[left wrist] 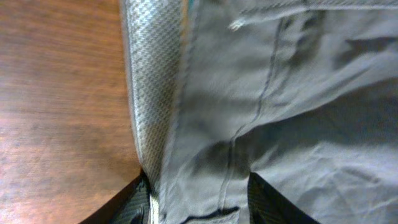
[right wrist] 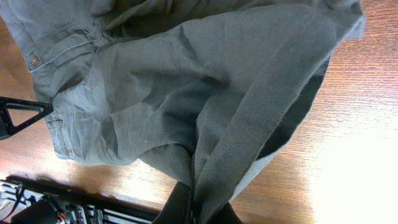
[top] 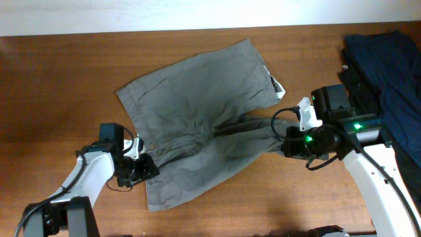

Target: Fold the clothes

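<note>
The grey-olive shorts (top: 197,112) lie wrinkled and spread on the wooden table, with the waistband at the left. A bit of pale lining (top: 277,85) shows at the far right corner. My left gripper (top: 141,168) is at the waistband's near left end. In the left wrist view its fingers (left wrist: 202,208) stand apart, with the waistband cloth (left wrist: 155,93) lying between them. My right gripper (top: 284,139) is shut on a bunched leg edge of the shorts. In the right wrist view (right wrist: 202,211) the cloth (right wrist: 186,74) is pinched and drawn up from the table.
A pile of navy and black garments (top: 395,79) lies at the right edge of the table, just behind my right arm. Bare wood (top: 66,79) shows left of the shorts and along the front edge (top: 263,204).
</note>
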